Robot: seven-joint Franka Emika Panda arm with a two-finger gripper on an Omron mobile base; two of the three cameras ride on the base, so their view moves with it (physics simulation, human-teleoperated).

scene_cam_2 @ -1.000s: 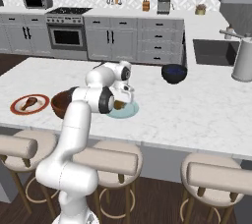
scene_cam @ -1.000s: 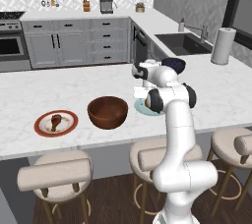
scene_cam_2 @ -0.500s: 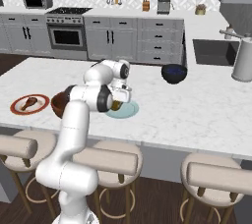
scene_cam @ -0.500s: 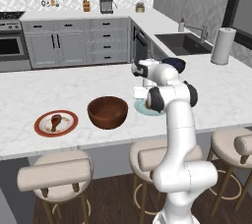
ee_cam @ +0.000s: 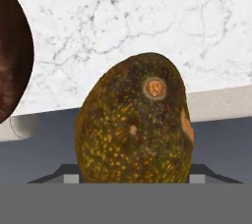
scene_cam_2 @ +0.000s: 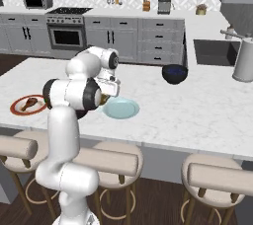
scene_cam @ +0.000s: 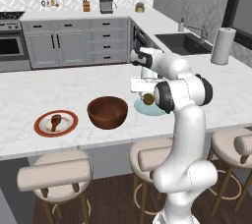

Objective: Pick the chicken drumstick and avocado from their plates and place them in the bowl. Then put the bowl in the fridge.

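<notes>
Olive-green and speckled, the avocado (ee_cam: 134,122) is seen clamped between the fingers and lifted clear of the pale blue-green plate (scene_cam_2: 120,108), which lies bare near the front edge of the table (scene_cam: 59,85). A second ago the fingers stood wider around the fruit on that plate; since then they have been closed on it and the hand raised slightly, so the pick is judged done. The gripper (scene_cam: 146,98) is held just above the plate's left side, beside the wooden bowl (scene_cam: 107,112), which stands empty between the two plates. The chicken drumstick (scene_cam: 55,120) is still lying on the red-rimmed plate (scene_cam: 42,119) toward the table's left end. By this judgement, the avocado's carry to the bowl is next, with the drumstick and the fridge step still outstanding.
</notes>
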